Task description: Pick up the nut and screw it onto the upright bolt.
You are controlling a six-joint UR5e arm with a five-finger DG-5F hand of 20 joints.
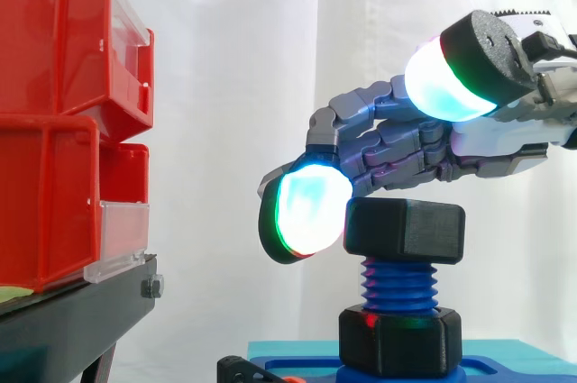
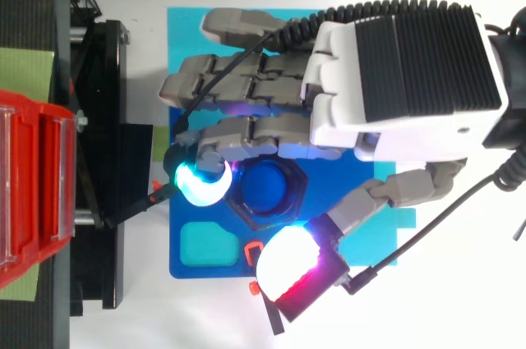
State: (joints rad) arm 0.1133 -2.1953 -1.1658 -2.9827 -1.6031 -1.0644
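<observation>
the black hex nut (image 1: 406, 230) is already on the upright blue bolt (image 1: 397, 282), sitting level near its top. several turns of thread show between it and the black hex collar (image 1: 401, 338) at the bolt's foot. so the pick-up looks done and the step in hand is the screwing down, with most of the travel left to go.

the hand (image 2: 386, 78) reaches in over the bolt from the right. one bent finger brings its glowing pad (image 1: 306, 207) to the nut's left side, touching it or just beside it. seen from above, that same pad (image 2: 200, 183) lies at the nut's left edge. the thumb pad (image 1: 446, 86) hangs well above the level of the nut. from above it (image 2: 288, 271) lies off the nut's near corner, not on it. the other fingers lie fairly straight over the blue base plate (image 2: 189, 271). i judge the hand released, open and holding nothing, as if between two turns.

the next move calls for bringing the thumb down onto the face opposite that finger, pinching across the nut, and then turning it further down the thread. the nut should be kept level so the thread does not bind.
</observation>
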